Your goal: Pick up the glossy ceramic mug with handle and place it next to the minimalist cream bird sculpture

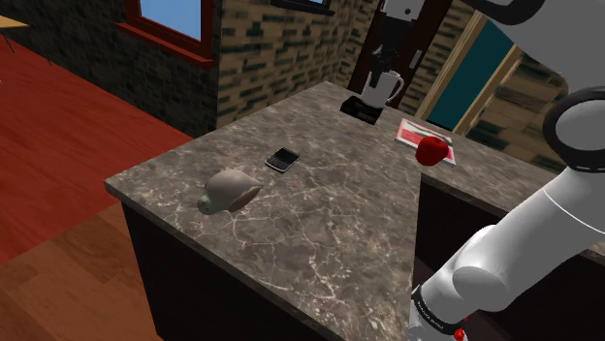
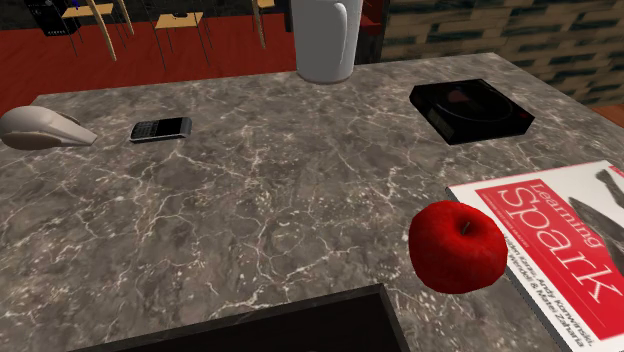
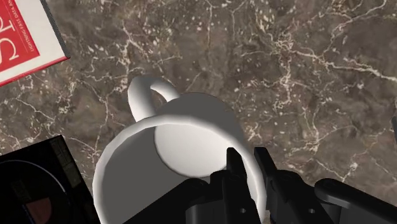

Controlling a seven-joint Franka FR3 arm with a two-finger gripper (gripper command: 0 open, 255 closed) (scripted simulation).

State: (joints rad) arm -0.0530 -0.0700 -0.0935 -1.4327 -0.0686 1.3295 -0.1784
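Scanning the second exterior view from its left, you are seeing the pale bird sculpture (image 2: 40, 128) lying on the marbled counter (image 2: 280, 200), a phone (image 2: 160, 129) just beside it, then the white mug (image 2: 325, 40) being held upright, long axis vertical, well apart from the bird. In the wrist view its mouth is facing your gripper (image 3: 249, 167) and its handle (image 3: 149, 95) is pointing toward the red book (image 3: 25, 38). The fingers (image 3: 234, 172) are clamping the mug's wall about a quarter turn round from the handle, one inside.

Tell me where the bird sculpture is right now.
The bird sculpture lies on the marbled counter near its corner at the shoulder view's left, beside the black phone, well away from the white mug.
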